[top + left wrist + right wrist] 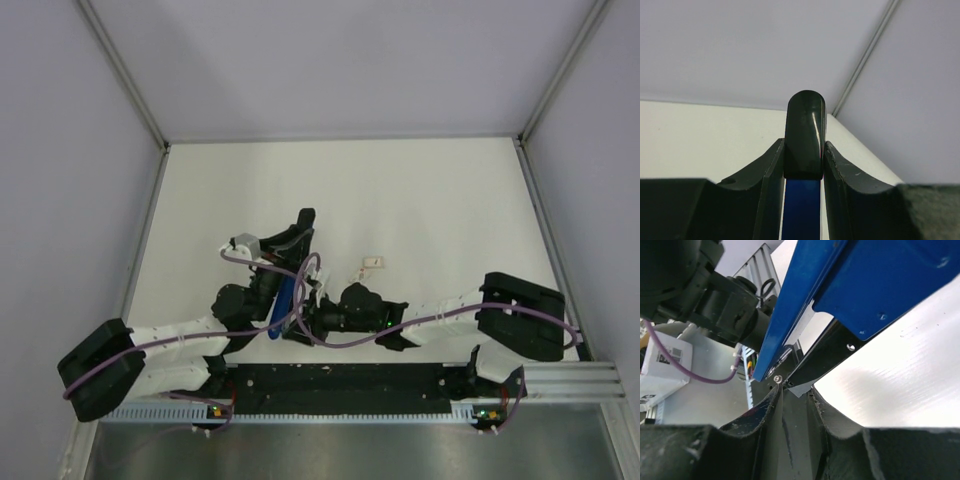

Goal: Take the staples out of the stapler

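The stapler (pixel 286 298) has a bright blue body and black ends and is held off the table by my left arm. My left gripper (pixel 293 262) is shut on it near its far end. In the left wrist view the black end (pixel 805 131) sticks out past the left gripper (pixel 805 150), with the blue body (pixel 801 210) between the fingers. My right gripper (pixel 301 325) is opening at the stapler's near end. In the right wrist view the blue body (pixel 865 285) and a black lower arm (pixel 832 352) splay apart above the right gripper (pixel 794 392).
A small whitish block (pixel 372 264) lies on the white table (pixel 430 200) just right of the grippers, with a smaller bit (pixel 358 273) beside it. Grey walls enclose the table on three sides. The black base rail (pixel 340 385) runs along the near edge.
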Robot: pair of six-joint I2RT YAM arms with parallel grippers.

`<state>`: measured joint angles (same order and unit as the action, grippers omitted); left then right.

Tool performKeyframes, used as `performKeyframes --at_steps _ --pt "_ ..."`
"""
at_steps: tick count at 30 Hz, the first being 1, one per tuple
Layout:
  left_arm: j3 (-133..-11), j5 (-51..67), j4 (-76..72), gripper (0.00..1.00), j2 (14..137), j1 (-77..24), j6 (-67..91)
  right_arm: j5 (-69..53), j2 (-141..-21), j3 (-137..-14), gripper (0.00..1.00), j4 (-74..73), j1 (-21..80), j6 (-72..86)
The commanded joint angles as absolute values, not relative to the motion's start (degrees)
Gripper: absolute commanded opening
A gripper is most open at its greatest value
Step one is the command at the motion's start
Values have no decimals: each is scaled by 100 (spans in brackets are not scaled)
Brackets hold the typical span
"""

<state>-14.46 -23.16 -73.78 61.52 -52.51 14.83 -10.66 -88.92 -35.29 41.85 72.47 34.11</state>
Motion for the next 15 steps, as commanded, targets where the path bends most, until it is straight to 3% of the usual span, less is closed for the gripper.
performKeyframes --at_steps 1,8,15 --pt "-1205 -2294 -6742 0 6346 -5361 1468 -1371 -9201 -3736 27 5659 7295 3243" --pt "-923 -2250 -6390 0 6223 -5414 1801 -1222 -9299 -3665 39 5819 7172 3085" --pt "-791 -2250 -6030 0 6188 -5554 1995 -1134 -9255 -3814 42 5493 7172 2760"
